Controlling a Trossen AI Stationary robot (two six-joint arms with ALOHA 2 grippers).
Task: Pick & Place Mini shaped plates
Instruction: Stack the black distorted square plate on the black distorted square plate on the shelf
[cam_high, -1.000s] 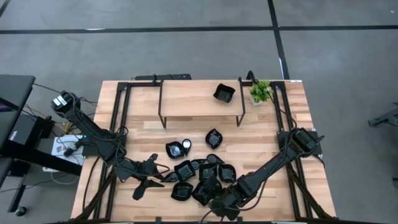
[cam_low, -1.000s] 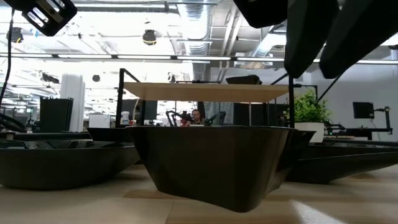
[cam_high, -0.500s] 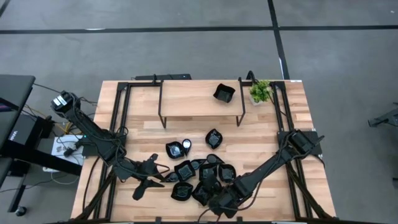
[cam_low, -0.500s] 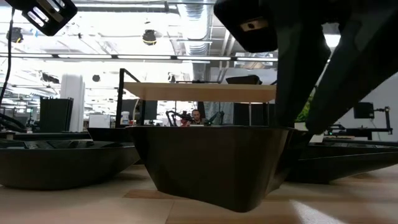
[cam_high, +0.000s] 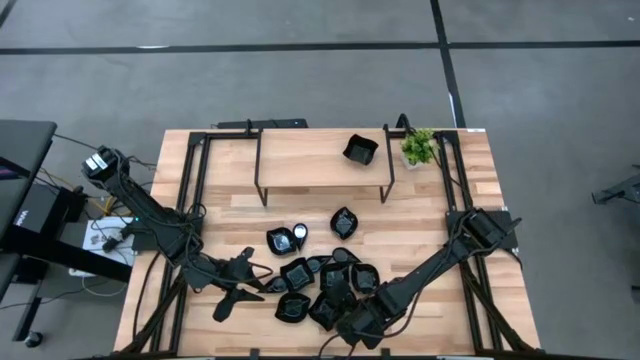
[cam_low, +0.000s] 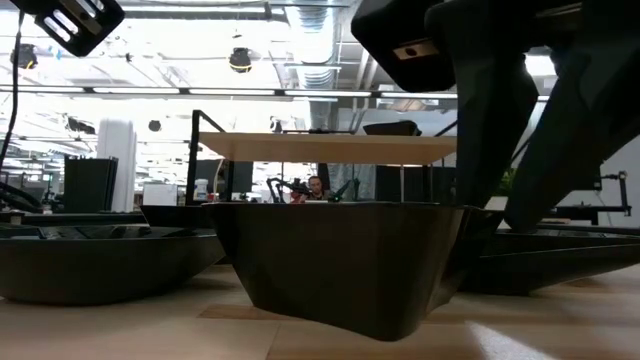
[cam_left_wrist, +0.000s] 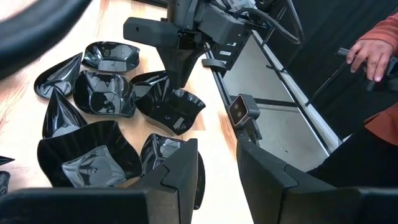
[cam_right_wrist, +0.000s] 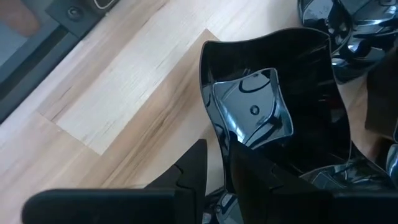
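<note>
Down near the table's (cam_high: 420, 215) front edge, a square plate's (cam_right_wrist: 273, 118) rim is between the right hand's open fingers. Beside the pile (cam_high: 325, 280), the left hand (cam_high: 235, 292) is held empty and parted.

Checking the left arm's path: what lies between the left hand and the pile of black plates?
High view: only bare table between left hand and plates.

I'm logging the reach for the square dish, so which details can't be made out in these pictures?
- High view: the right gripper hides the glossy black square plate it reaches for.
- Low view: another wide black dish fills the foreground, hiding the pile behind.
- Right wrist view: the square plate's rim sits between the fingers; contact underneath is hidden.
- Left gripper waits left of the pile.
</note>
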